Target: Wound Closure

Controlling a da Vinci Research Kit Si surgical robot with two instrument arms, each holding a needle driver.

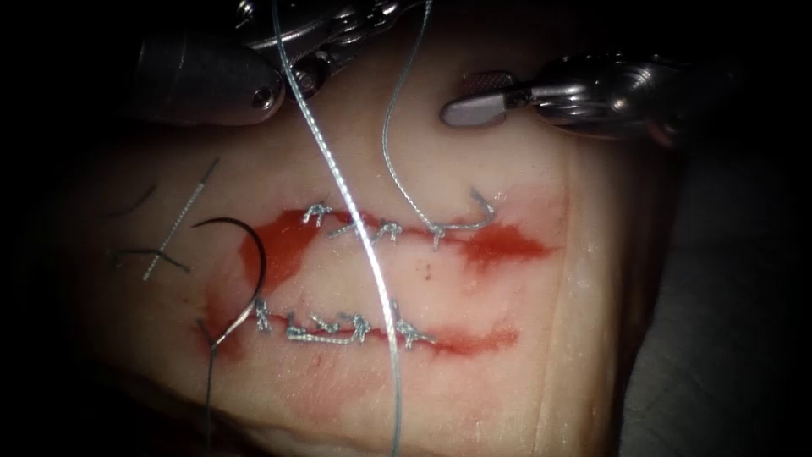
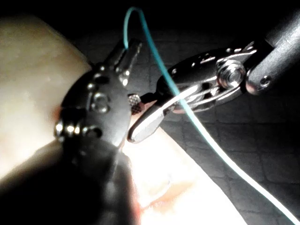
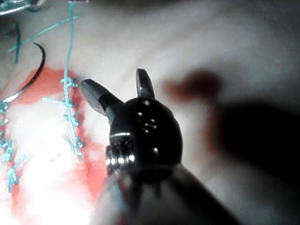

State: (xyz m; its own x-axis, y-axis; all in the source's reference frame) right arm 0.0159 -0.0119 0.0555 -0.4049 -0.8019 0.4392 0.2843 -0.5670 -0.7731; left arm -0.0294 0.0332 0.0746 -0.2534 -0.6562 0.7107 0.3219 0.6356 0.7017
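Note:
The tissue [image 1: 474, 381] carries two stitched cuts, an upper one [image 1: 499, 245] and a lower one [image 1: 474, 340], both wet with red fluid. The curved needle [image 1: 258, 262] lies free on the tissue at the left end of the lower cut, held by neither tool, and it also shows as a needle [image 3: 38, 70] in the right wrist view. My left tool [image 1: 385, 13] reaches in from the upper left, shut on the thread [image 2: 154, 56] near its tips [image 2: 126, 54]. From there the thread [image 1: 355, 228] runs down across both cuts. My right tool [image 1: 474, 96] hovers above the upper cut's right part, open and holding nothing [image 3: 119, 86].
Cut ends of thread [image 1: 182, 218] lie on the tissue left of the cuts. A second strand [image 1: 391, 161] drops from the top edge to the last stitch [image 1: 436, 228] of the upper cut. The tissue's right edge [image 1: 626, 338] falls off to dark cloth.

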